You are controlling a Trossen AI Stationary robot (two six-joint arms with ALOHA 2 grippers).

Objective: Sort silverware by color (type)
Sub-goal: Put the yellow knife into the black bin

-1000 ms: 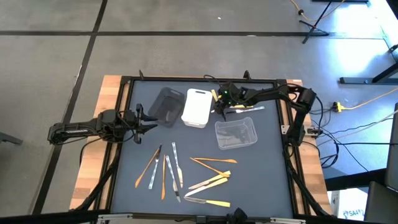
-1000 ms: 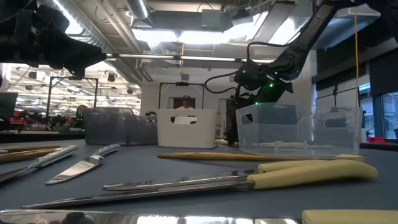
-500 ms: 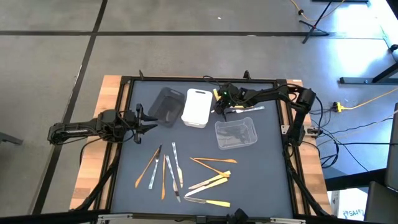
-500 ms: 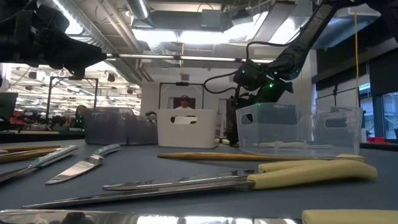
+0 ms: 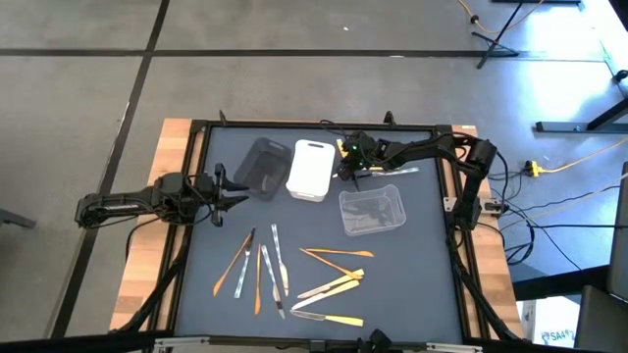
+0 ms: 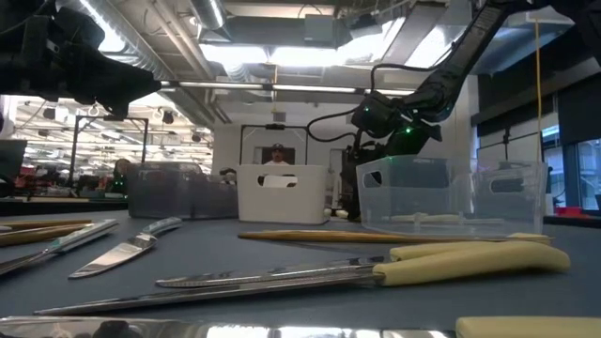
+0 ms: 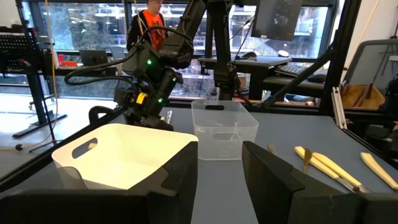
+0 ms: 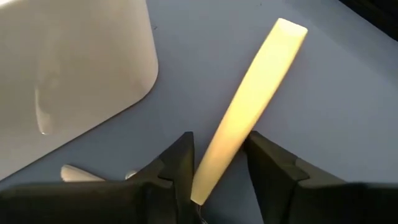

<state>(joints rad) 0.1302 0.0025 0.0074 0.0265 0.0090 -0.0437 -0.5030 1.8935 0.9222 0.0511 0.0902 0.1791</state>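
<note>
So the right gripper (image 8: 217,163) is down near the far edge of the dark grey bench (image 5: 422,265), just beside the white plastic bin (image 5: 311,170), and its two dark fingers (image 8: 176,163) are closing around a pale yellow flat-handled utensil (image 8: 245,106), which sticks out over the mat away from the wrist. The left gripper (image 7: 219,174) just hangs at the bench's left edge with its fingers parted and nothing between them. Most of the other silverware (image 5: 294,275) (pale yellow, orange-brown and silver-grey pieces) lies scattered toward the near edge, in two loose bunches. Nothing sits inside the clear plastic tray (image 5: 372,212) mid-bench on the right side. A dark translucent bin (image 5: 259,165) stands touching the white one's left side
</note>
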